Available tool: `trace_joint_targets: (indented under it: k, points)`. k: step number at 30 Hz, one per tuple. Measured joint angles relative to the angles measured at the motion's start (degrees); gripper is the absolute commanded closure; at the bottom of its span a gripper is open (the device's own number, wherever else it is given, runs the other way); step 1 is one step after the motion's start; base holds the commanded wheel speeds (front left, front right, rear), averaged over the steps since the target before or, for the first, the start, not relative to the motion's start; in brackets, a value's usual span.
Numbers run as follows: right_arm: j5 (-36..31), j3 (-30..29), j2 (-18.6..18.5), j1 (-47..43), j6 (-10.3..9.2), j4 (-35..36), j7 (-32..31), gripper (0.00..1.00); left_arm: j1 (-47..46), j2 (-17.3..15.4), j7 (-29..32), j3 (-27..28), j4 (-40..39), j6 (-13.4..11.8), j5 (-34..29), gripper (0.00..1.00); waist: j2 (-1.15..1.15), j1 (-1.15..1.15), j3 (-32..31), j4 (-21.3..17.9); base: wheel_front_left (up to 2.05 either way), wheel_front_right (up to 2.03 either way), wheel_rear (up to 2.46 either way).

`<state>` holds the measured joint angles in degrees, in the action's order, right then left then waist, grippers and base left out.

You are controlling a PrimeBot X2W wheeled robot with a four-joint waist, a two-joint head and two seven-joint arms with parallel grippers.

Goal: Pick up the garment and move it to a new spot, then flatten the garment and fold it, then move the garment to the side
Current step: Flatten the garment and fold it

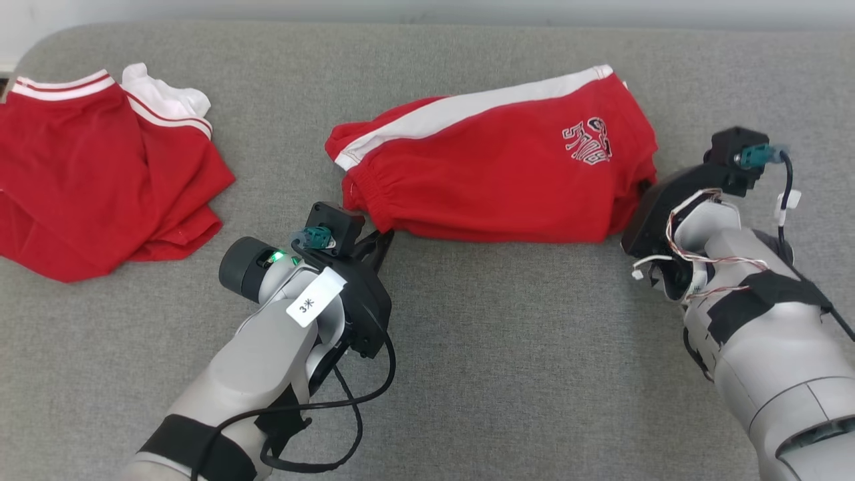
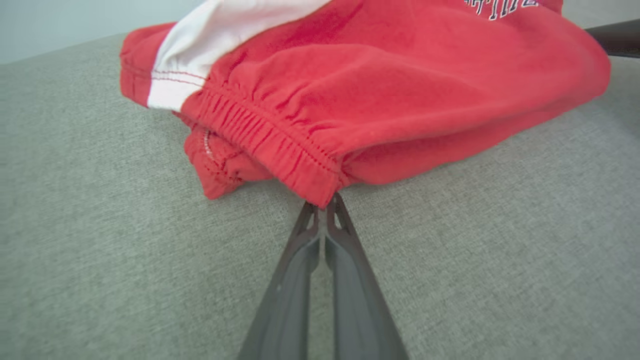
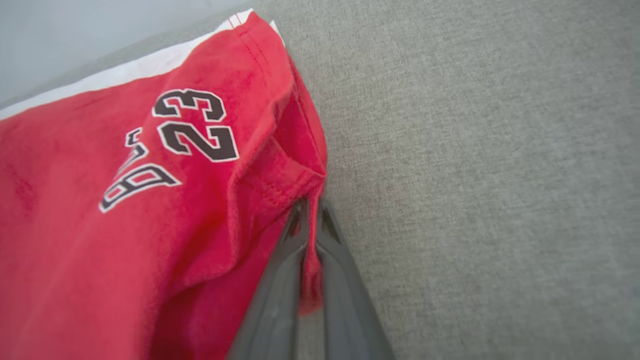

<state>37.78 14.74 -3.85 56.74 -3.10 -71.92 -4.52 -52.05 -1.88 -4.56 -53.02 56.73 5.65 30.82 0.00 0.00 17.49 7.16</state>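
Tabletop (image 1: 507,347): covered in grey fabric.
Shorts (image 1: 494,174): red with a white stripe, folded, lying centre-far.
Second garment (image 1: 100,174): red, bunched, far left.
Left hand (image 1: 381,242): fingers together, nipping the shorts' waistband corner.
Right hand (image 3: 311,212): clamped on the shorts' hem.

Bright red garment (image 1: 494,180) in the middle, one broad white stripe (image 1: 467,107) running along its side, and there's the lettering (image 1: 591,141), black edged in white, with a 23 (image 3: 197,125) in the same black and white. Over on the left, a second garment (image 1: 87,180), red again, its white trim (image 1: 167,100) lined with thin red stripes. Both lie on a counter (image 1: 507,347) of flecked mid-grey weave. Fingers (image 2: 292,285) dark charcoal, left arm (image 1: 260,361) pale grey with black bands, a green light (image 1: 274,256) glowing, a white label (image 1: 314,298) marked in black.
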Motion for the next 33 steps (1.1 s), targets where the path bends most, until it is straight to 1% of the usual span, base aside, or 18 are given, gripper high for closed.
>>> trace_joint_targets:
  k: [4, 8, 12, 16, 17, 20, 22, 27, 33]
  points:
    - [0.5, 0.2, 0.0, -1.1, 0.16, -0.2, -0.1, 1.0, 0.1, 0.0, -0.3, -0.5, 0.9, 0.5, 0.1, 1.0, 0.0, 0.0, -1.4, -0.2, 0.0, 0.0, 0.0]
    - [1.6, 0.2, 0.1, -3.5, 1.32, -0.2, -0.4, 1.0, 0.7, 0.0, -0.5, -1.7, 1.9, 1.0, 0.1, 1.0, 0.0, 0.0, -3.3, -0.5, 0.0, 0.0, 0.0]
    - [3.2, 0.1, 0.1, -5.8, 3.16, -0.3, -0.6, 1.0, 2.9, -0.4, -0.9, -3.1, 2.2, 1.5, 0.1, 1.0, 0.0, 0.0, -5.7, -0.7, 0.0, 0.0, 0.0]
    - [3.5, 0.7, 0.2, -8.6, 5.09, -0.2, -0.5, 1.0, 5.4, -1.7, -1.6, -4.7, 2.1, 1.5, 0.1, 1.0, 0.0, -0.01, -8.4, -1.1, 0.0, 0.0, 0.0]
    - [3.5, 0.7, 0.2, -8.6, 5.09, -0.2, -0.5, 1.0, 5.4, -1.7, -1.6, -4.7, 2.1, 1.5, 0.1, 1.0, 0.0, -0.01, -8.4, -1.1, 0.0, 0.0, 0.0]
    - [4.7, 0.9, 0.2, -11.8, 6.55, 0.5, 0.1, 1.0, 7.9, -2.5, -2.1, -6.0, 1.6, 1.5, 0.5, 1.0, -0.01, 0.0, -10.7, -1.3, 0.0, 0.0, 0.0]
    - [5.2, 1.1, 0.3, -14.1, 7.09, 0.8, 0.6, 1.0, 9.9, -3.1, -2.6, -7.4, 0.4, 1.5, 0.6, 1.0, 0.0, -0.01, -12.3, -1.4, 0.0, 0.0, 0.0]
    - [5.8, 1.2, 0.4, -20.1, 7.75, 1.2, 2.1, 1.0, 14.9, -5.1, -3.1, -10.9, -2.5, 1.5, 2.3, 1.0, -0.01, -0.01, -16.1, -1.8, 0.0, 0.0, 0.0]
    - [6.0, 1.1, 0.5, -25.3, 8.18, 1.7, 4.8, 1.0, 18.1, -8.0, -3.6, -12.2, -6.0, 1.5, 3.8, 1.0, -0.01, -0.01, -19.7, -2.0, 0.0, 0.0, 0.0]
